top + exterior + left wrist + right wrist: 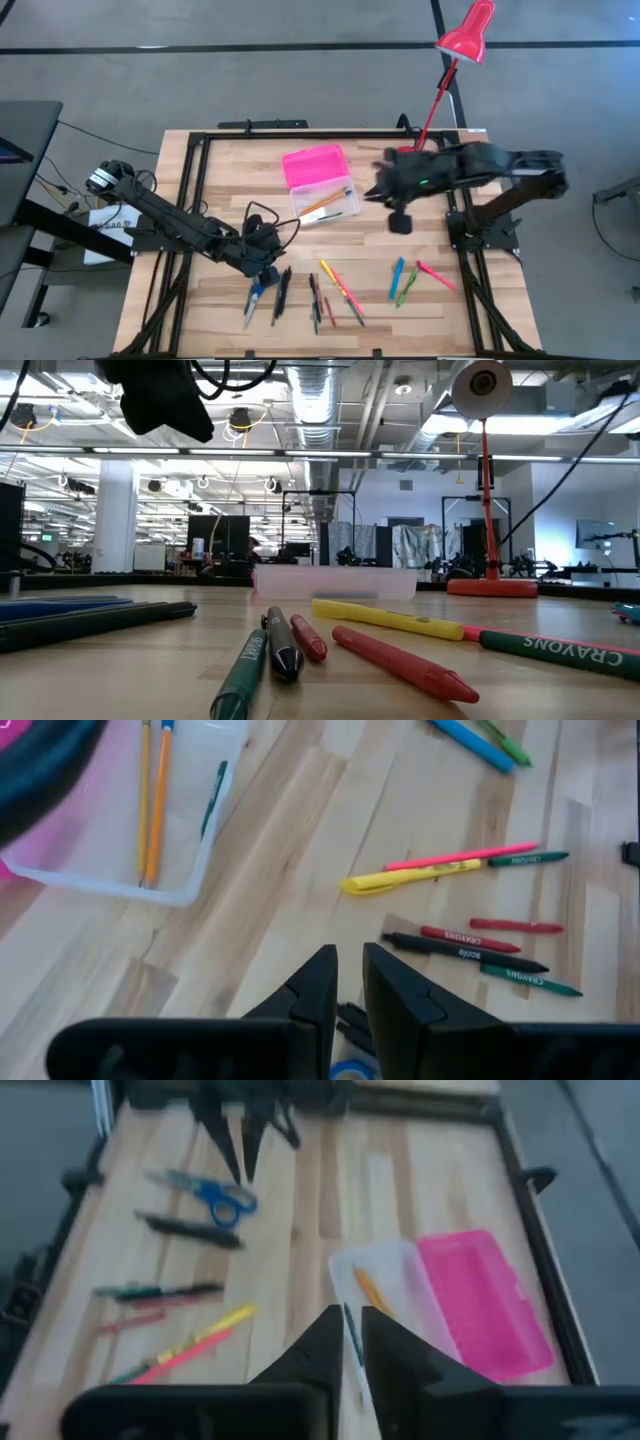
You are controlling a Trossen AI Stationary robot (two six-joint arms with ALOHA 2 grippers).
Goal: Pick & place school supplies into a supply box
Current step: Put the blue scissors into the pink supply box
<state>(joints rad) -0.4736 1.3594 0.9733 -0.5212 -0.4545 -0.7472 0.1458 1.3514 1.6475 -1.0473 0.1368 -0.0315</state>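
High view first: the supply box (320, 183) is seen open near the middle back of the desk (220, 170), pink lid folded away from the clear tray, with a couple of orange pencils (322, 205) already lying in it. The rest of the school supplies are scattered along the front edge: the scissors (253, 298) and two dark pens (281, 293) toward the left, a mixed bunch around the yellow marker (331, 272) in the middle, and the blue marker (397, 277) with green and pink ones toward the right.

The left hand (263, 258) hovers well above the desk, just behind the scissors and dark pens, so that pair is clearly nearest to it. Its fingers look nearly closed in the left wrist view, only a thin gap showing, and nothing is held between them.

The right hand (398, 218) is held up just beside the box's right side, fingers also drawn almost together with nothing seen in them.

What probably matters next: the pens under the left hand lie front-to-back, so the fingers would need to be spread and set across that axis. The box sits back and to the right of that spot, a short carry away.
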